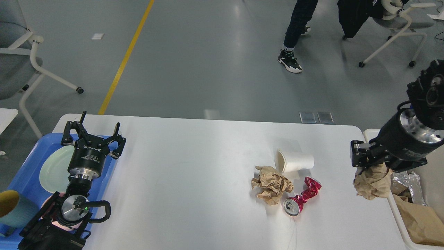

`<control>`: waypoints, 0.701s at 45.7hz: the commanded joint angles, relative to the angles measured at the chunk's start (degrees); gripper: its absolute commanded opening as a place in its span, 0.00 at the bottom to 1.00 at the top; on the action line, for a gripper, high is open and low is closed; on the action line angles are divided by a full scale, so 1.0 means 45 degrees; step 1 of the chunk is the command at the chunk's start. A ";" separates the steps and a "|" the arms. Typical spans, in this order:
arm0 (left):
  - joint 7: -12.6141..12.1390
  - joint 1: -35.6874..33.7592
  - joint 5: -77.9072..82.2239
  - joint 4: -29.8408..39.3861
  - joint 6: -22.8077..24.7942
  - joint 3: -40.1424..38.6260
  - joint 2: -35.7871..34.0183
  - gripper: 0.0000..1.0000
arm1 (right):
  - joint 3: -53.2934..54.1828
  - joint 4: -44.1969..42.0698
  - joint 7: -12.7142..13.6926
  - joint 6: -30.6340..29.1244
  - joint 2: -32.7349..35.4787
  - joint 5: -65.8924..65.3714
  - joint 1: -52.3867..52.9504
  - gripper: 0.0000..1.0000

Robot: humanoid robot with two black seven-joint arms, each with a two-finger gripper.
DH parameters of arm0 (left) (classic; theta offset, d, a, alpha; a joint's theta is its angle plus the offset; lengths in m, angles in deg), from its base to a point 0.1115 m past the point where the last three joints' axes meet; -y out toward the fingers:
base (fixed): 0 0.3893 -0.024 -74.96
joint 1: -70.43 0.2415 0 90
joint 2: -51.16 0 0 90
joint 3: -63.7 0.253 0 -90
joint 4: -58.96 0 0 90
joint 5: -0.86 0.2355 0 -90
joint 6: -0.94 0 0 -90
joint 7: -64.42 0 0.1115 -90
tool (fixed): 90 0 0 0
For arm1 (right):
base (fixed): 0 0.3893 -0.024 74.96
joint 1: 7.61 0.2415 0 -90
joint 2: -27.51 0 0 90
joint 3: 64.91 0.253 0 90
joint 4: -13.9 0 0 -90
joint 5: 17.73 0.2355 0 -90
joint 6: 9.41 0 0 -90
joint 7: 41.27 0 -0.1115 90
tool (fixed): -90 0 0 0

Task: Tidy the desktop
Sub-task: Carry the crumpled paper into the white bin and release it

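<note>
well, in the head view, the desktop [194, 180] fills the lower middle of the frame, a broad white top with rounded far corners, gray floor beyond it at 12 o'clock. the right gripper [373, 166] hangs at about 3 o'clock over the desktop's right edge, its fingers pinched onto a crumpled brown paper ball [373, 182] that dangles below them, clear of the surface and just beside the off-white bin [402, 225] standing past that edge. inside the bin lie brown paper and a bit of crinkled foil. toward 4 o'clock from the middle of the desktop sits a cluster of litter: a second brown paper wad [271, 184], a white paper cup [295, 161] lying on its side at the wad's 1 o'clock with its mouth facing left, and a crushed red can [301, 198] at the wad's 4 o'clock, touching or nearly touching it. the left gripper [93, 133] stands at 9 o'clock with its two fingers spread wide and nothing between them, hovering over the far edge of a blue tray [27, 163]. the tray holds a pale green plate [53, 170], partly hidden by the arm, and a teal cup [14, 208] with a yellow inside at 8 o'clock. a walking person's leg and shoe [289, 62] show on the floor at 1 o'clock, and a yellow floor line [125, 59] runs at 11 o'clock.
</note>
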 commanded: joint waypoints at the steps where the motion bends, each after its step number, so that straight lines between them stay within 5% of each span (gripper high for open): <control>1: 0.0000 -0.0002 0.0002 0.0000 0.0000 0.0000 0.0006 0.96 | -0.0633 -0.0056 -0.0144 0.0136 0.0082 -0.0008 -0.0075 0.00; 8: 0.0000 0.0018 0.0002 0.0000 0.0000 0.0000 0.0007 0.96 | -0.1610 -0.1167 -0.0085 0.0740 0.1543 0.0011 -0.1128 0.00; 18: 0.0000 0.0018 0.0002 0.0000 0.0000 0.0000 0.0007 0.96 | -0.0949 -0.6106 -0.0026 0.2712 0.4788 -0.0106 -0.6495 0.00; 32: 0.0000 0.0018 0.0002 0.0000 0.0000 0.0000 0.0006 0.96 | 0.3405 -1.2726 0.0266 0.6249 0.4831 0.0031 -1.5949 0.00</control>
